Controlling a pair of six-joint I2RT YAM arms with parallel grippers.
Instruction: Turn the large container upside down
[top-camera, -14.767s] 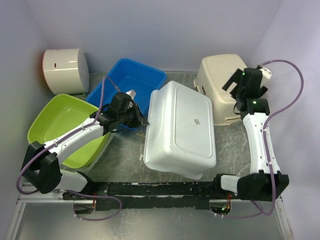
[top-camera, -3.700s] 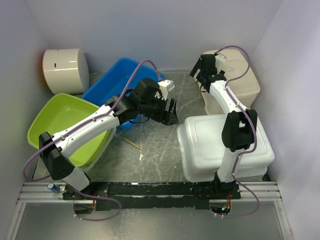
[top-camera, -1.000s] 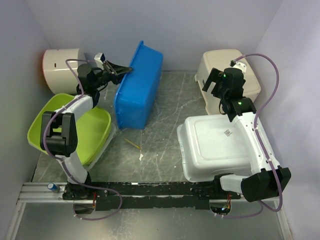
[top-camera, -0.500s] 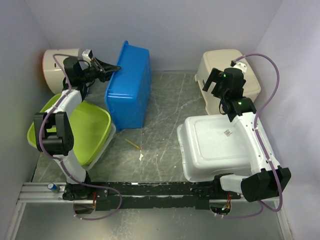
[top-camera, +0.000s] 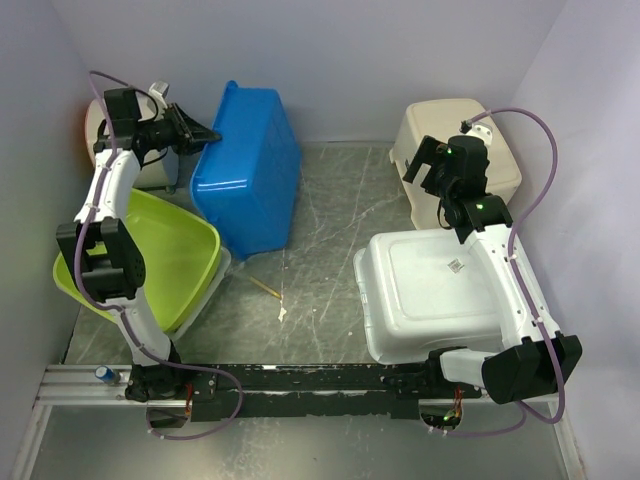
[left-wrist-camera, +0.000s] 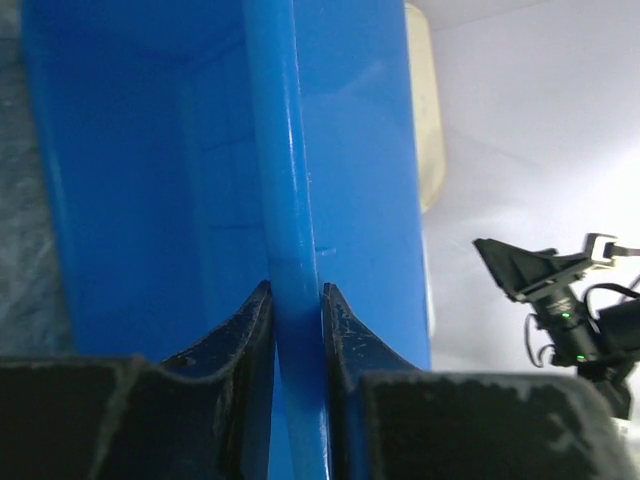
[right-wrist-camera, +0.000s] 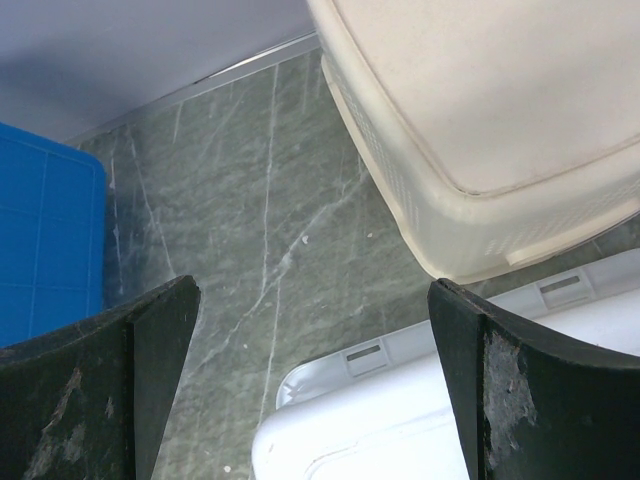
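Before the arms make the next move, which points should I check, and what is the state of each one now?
1. Base of the large container facing up, sticker on top: ok.
2. Jaws of the right gripper open, holding nothing: ok.
3. Gap between the right gripper and the cream basket: ok.
4. Jaws of the left gripper free: not ok, shut on the rim of the blue tub, which is tipped up.
5. Large container flat on the table: cannot tell, the right arm covers one side.

The large container (right-wrist-camera: 400, 420) is at the bottom centre, the cream basket (right-wrist-camera: 480, 130) at the upper right, the blue tub (right-wrist-camera: 45, 240) at the left edge.
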